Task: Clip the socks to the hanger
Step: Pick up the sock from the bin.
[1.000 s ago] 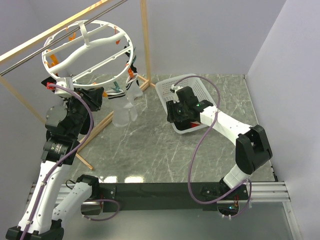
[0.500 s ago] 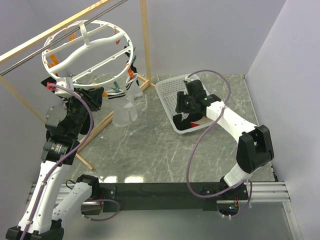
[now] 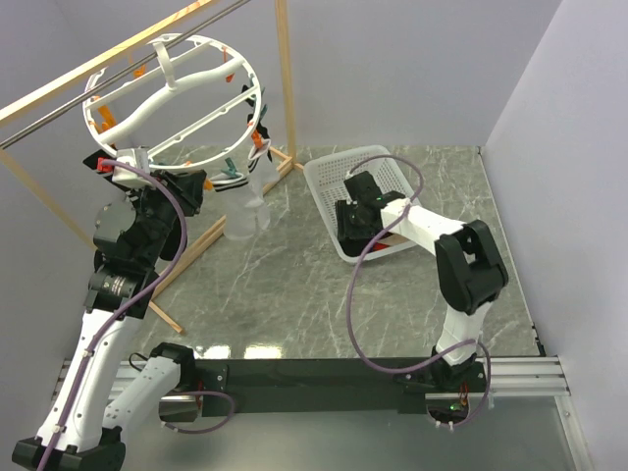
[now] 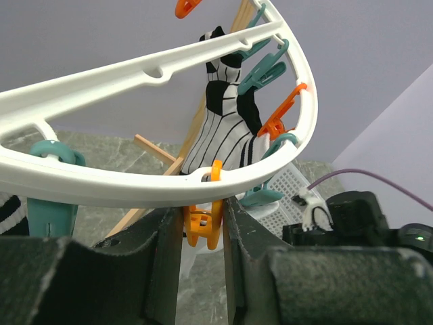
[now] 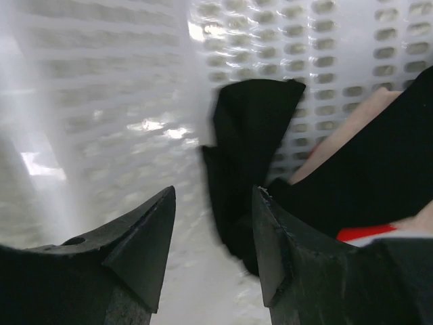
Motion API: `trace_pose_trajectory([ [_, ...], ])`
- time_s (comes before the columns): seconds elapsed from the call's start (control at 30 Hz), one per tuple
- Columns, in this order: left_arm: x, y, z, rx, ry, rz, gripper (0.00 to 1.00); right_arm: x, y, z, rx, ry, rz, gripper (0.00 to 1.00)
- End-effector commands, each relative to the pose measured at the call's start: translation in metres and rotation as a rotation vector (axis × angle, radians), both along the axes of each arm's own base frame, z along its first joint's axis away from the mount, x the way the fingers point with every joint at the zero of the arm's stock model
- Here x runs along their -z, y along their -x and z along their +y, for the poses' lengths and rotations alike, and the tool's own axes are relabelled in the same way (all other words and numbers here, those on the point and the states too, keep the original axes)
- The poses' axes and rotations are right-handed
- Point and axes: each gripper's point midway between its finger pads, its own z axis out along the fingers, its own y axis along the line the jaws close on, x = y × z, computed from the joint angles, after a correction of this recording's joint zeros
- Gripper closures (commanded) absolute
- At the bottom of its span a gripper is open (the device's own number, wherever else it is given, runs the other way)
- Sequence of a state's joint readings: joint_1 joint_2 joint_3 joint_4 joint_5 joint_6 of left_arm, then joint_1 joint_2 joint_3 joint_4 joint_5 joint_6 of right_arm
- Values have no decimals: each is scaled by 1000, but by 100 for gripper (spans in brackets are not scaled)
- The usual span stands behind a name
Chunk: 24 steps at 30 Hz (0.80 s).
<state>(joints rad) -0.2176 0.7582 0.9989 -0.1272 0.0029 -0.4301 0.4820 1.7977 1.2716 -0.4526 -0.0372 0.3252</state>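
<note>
The left gripper [image 4: 203,233] is clamped on an orange clip [image 4: 205,217] under the hanger's [image 4: 122,186] rim, a finger [image 4: 159,257] on each side of it. The hanger tilts from a rod [image 3: 59,116] at the table's far left. A striped sock [image 4: 226,128] already hangs from a teal clip [image 4: 262,73] on the far rim.

The right gripper [image 5: 214,196] is down inside the basket [image 5: 101,81], its jaws apart and holding nothing. A black sock [image 5: 250,135] lies on the basket's mesh floor just past the fingertips, partly between them. More black fabric [image 5: 365,176] is heaped to its right. The basket sits just right of centre at the back of the table [image 3: 294,294], well apart from the hanger.
</note>
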Motion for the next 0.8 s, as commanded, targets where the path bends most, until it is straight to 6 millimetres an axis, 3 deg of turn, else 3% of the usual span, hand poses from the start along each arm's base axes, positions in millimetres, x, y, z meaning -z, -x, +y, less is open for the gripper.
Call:
trace_pose_trajectory([
  [0.0,-24,7,1,2,0,-57,87,3,-10,3,5,19,-17,44],
  [0.27,-25,4,0,2,1,-56,87,28,-9,1,12,41,22,49],
  [0.37,-27,3,0,3,1,-58,87,31,-12,4,8,33,21,77],
  [0.4,-26,3,0,3,-1,-54,87,30,-14,4,11,34,18,96],
  [0.43,-28,3,0,2,0,-58,87,28,-14,4,12,35,16,100],
  [0.57,-29,3,0,2,5,-66,87,-7,-28,5,25,-23,-54,100],
  [0.67,-29,2,0,2,6,-65,87,-66,-43,8,44,-137,-153,100],
  [0.73,-30,2,-1,5,8,-69,87,-95,-47,10,47,-196,-200,100],
  [0.77,-30,2,-1,7,9,-69,87,-120,-47,11,43,-231,-247,100],
])
